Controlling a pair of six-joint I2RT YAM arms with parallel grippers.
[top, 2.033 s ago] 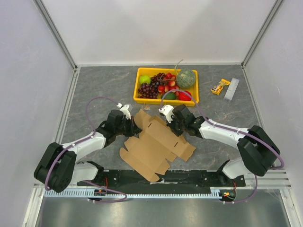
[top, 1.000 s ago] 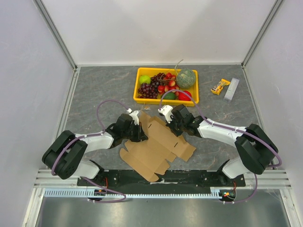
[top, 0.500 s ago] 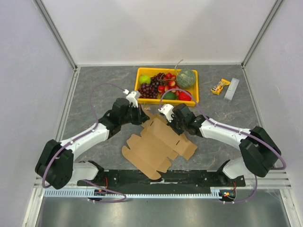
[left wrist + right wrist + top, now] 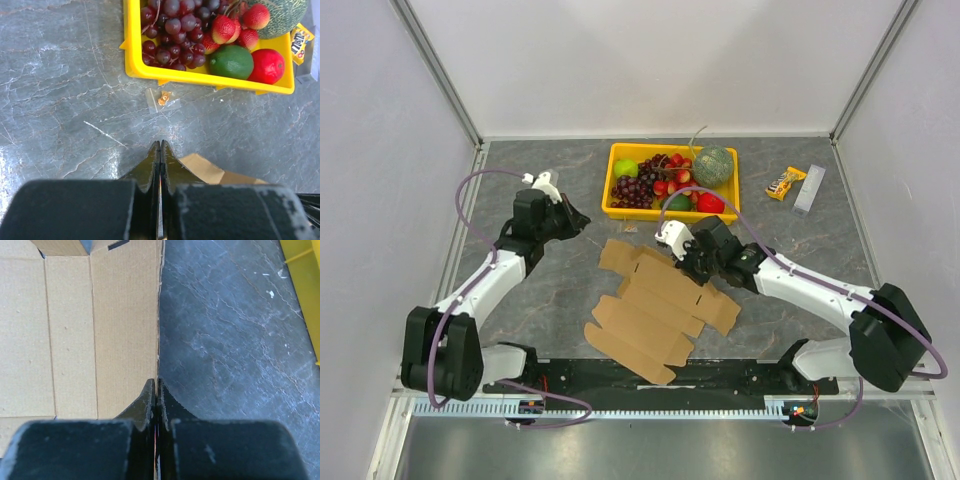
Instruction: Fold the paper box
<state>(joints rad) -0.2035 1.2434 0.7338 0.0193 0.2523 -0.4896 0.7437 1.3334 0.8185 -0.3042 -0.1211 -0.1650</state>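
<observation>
The paper box [image 4: 655, 310] lay unfolded on the grey, marble-veined table [image 4: 530, 300], between the two arms and nearer than the yellow tray [image 4: 670, 213]. It was a flat sheet of plain brown corrugated cardboard, with creased panels, rounded flaps and small cut slots.

The left gripper [image 4: 580, 219] hung over bare tabletop beside the tray's left end, well apart from the sheet. Its dark tapered fingers were pressed tip to tip with nothing between them. Its wrist camera looked past them at a small clear wrapper [image 4: 164, 98] holding an orange scrap, and at the glossy plastic tray filled with dark grapes [image 4: 170, 30], strawberries, a lime [image 4: 231, 61] and a netted melon.

The right gripper [image 4: 692, 270] sat at the sheet's far right edge. Its fingers were also together, and their tips met right on the raw cardboard edge [image 4: 159, 315]. Whether they pinched that edge or merely touched it, I could not tell.
</observation>
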